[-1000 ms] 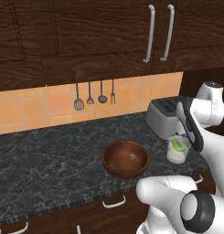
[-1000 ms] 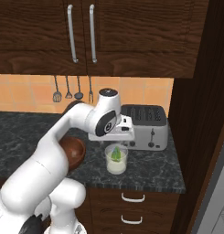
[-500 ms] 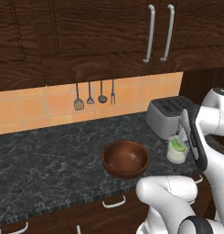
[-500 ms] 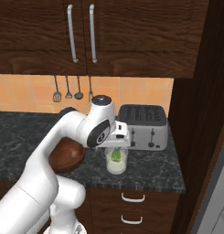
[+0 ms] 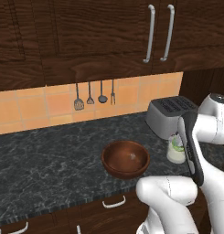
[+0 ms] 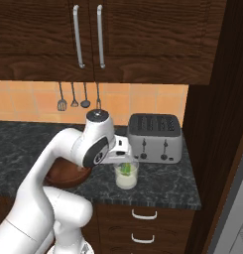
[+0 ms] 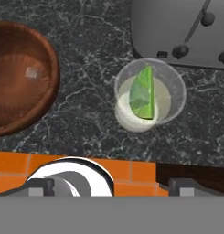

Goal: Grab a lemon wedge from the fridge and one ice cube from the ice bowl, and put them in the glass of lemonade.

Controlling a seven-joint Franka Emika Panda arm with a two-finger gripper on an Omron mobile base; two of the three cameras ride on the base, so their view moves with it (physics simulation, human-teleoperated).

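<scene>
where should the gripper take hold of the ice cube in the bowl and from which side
Grip the ice cube across two opposite flat faces, coming straight down from above. It lies alone on the floor of the wooden bowl, whose raised rim blocks any sideways approach. The cube is tiny, so the open gripper, now over the glass, would likely need to narrow around it.

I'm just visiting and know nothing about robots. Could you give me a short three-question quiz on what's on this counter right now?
1. True or false: the lemon wedge is already in the glass of lemonade.
2. Where is the ice cube? A) in the ice bowl B) in the glass C) on the toaster
3. Fill in: the end effector is ____ (open/shut).

Key: 1 true; 2 A; 3 open.
</scene>
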